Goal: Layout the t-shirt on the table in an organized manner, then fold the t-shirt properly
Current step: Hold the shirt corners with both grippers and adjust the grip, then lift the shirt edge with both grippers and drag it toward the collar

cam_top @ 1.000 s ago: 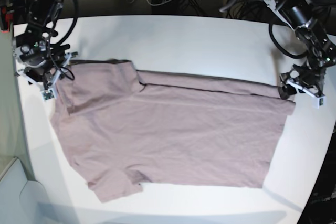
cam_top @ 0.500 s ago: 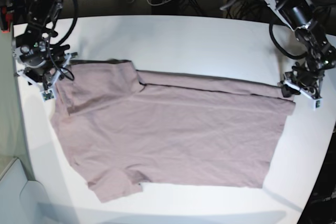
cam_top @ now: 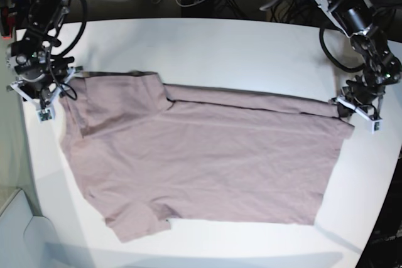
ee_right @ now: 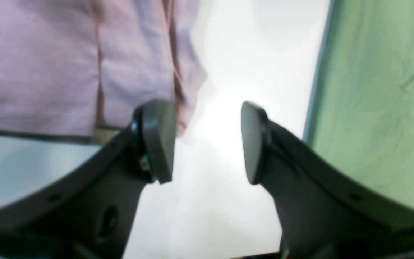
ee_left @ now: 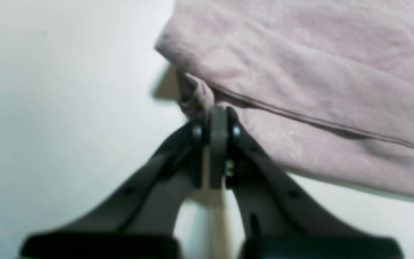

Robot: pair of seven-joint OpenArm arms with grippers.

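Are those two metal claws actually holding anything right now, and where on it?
The left gripper pinches a corner fold of the dusty pink cloth t-shirt at its edge. The right gripper is open, holding nothing.

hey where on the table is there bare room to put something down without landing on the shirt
The table is bare in a wide strip behind the t-shirt, toward the cables. A narrower bare strip runs along the near edge, in front of the hem. It is crowded at the shirt's two far corners, where the left end effector and right end effector sit.
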